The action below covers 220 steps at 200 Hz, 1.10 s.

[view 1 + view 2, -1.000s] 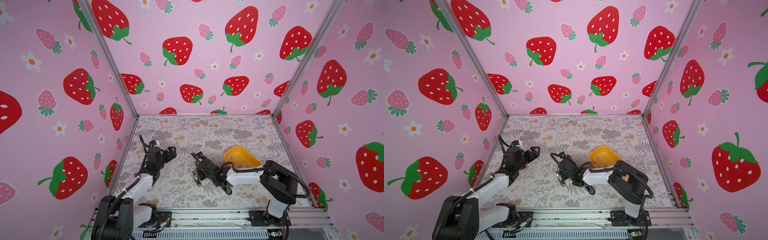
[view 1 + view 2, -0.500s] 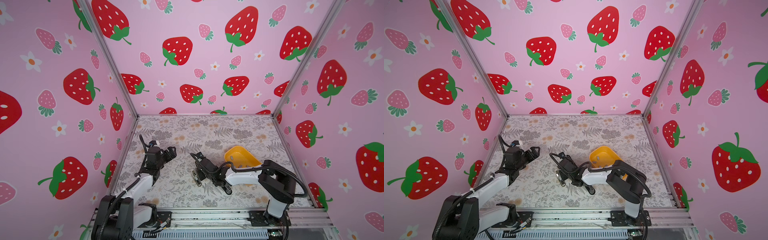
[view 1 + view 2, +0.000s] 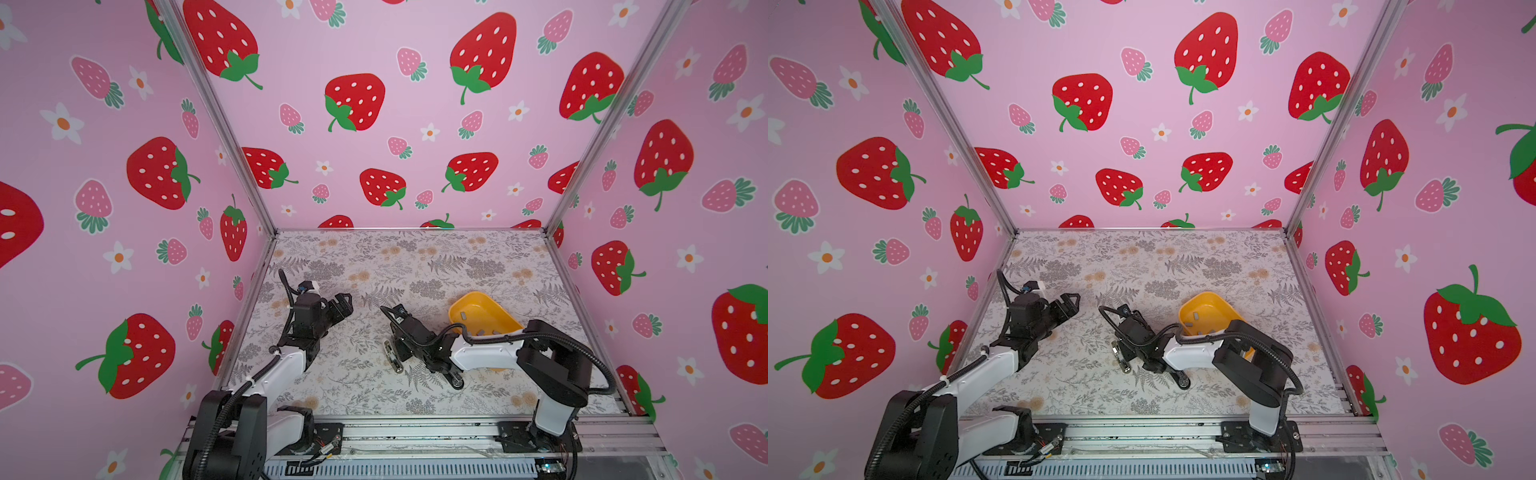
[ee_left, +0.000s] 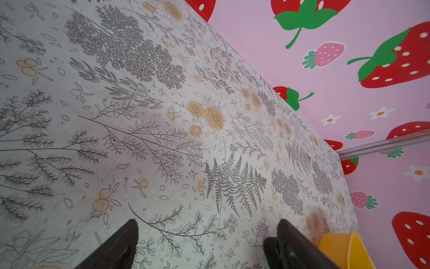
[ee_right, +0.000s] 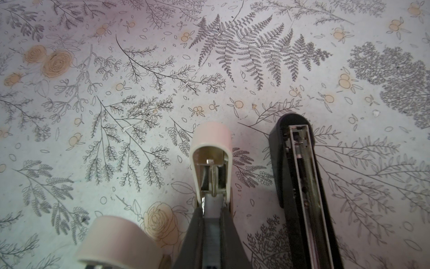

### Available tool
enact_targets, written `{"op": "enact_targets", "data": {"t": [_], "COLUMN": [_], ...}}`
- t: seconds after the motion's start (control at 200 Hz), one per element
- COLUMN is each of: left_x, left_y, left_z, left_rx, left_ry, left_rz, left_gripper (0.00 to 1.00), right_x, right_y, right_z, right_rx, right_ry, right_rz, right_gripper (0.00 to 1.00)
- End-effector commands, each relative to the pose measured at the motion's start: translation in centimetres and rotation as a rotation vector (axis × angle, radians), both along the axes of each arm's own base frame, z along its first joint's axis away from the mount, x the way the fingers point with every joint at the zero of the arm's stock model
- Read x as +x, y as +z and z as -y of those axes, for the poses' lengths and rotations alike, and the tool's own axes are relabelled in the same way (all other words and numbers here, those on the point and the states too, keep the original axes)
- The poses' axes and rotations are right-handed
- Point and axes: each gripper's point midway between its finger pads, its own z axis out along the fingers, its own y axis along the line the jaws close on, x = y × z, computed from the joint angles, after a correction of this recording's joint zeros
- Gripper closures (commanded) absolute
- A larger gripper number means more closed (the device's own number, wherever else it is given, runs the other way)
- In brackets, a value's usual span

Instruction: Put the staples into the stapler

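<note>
Right wrist view gives the clearest look at the stapler (image 5: 300,186), which lies open on the floral table (image 5: 139,69). Its black base with the bare metal channel runs out of the picture. Beside it a pale-capped upper arm (image 5: 211,139) sits between the dark fingers of the right gripper (image 5: 211,207), which are pinched narrowly on it. A second pale rounded shape (image 5: 116,240) is cut off at the frame edge and cannot be identified. Whether the channel holds anything is hard to make out.

In both top views the right gripper (image 3: 409,353) (image 3: 1131,351) and its wrist cover most of the stapler, near the middle of the table. The staples (image 3: 480,332) (image 3: 1189,326) show only as small grey flecks in the yellow tray (image 3: 473,301) (image 3: 1204,299), to the right and partly hidden behind the right arm (image 3: 486,357).

The left gripper (image 3: 344,303) (image 3: 1069,303) (image 4: 207,223) hangs at the left, fingers spread wide with nothing between them. In the left wrist view only its finger ends show.
</note>
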Motion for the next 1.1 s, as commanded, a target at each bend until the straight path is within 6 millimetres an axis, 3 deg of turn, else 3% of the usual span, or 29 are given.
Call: {"op": "enact_targets", "data": {"t": [0.0,1.095], "left_x": [0.94,1.01], "left_y": [1.62,1.49], "left_z": [0.16,0.75], "left_rx": [-0.010,-0.030], "left_ry": [0.003,-0.025], "left_rz": [0.036,0.026], "left_gripper": [0.06,0.06], "right_x": [0.08,0.09], "right_y": [-0.11,-0.22], "right_z": [-0.35,-0.21], "right_rx": [-0.007,-0.013], "right_ry": [-0.016,-0.022], "right_rz": [-0.004,-0.006], "right_gripper": [1.00,1.00]}}
